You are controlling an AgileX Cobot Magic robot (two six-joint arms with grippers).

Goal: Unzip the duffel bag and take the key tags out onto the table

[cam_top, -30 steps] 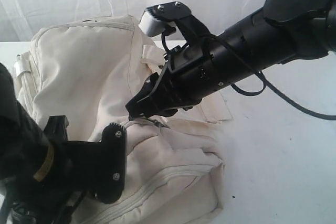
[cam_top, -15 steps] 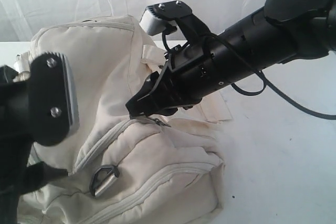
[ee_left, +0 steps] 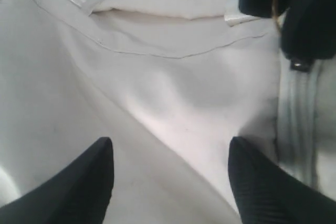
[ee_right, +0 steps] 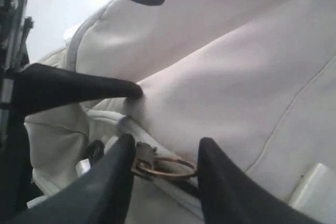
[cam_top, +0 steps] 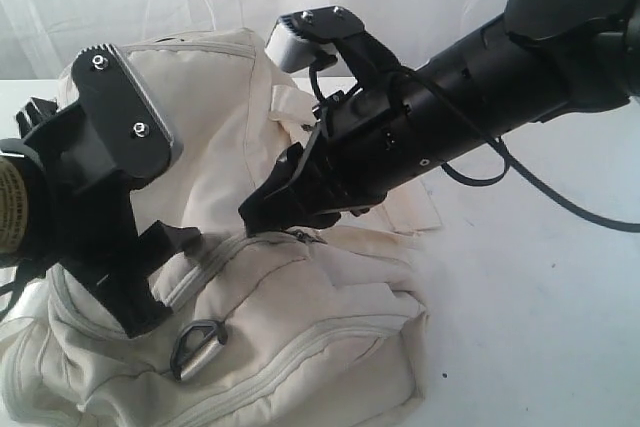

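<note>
We see the duffel bag [cam_top: 320, 332] lying slumped on the table [cam_top: 540, 297], filling the left & middle of the ext. view, w/ both arms over it. L gripper [ee_left: 170, 142]: jaws spread wide, nothing btw them but the bag's cream fabric; in the R wrist view one of its fingers [ee_right: 79, 87] touches the bag's side, the other stands clear above it. R gripper [ee_right: 167, 141] sits nose-down on the bag's top near the middle; its two fingers are drawn in on a brass-coloured ring [ee_right: 163, 167] hung from a zip slider, one finger each side, both touching it as far as we can tell, so we read it as pinching that ring. A grey zip track [ee_left: 302, 119] runs along the bag from just beside that grip. Toward the near end a metal D-ring [cam_top: 200, 342] lies flat on the fabric, well apart from the R gripper & near the L arm. Inside of the bag: hidden from us.
</note>
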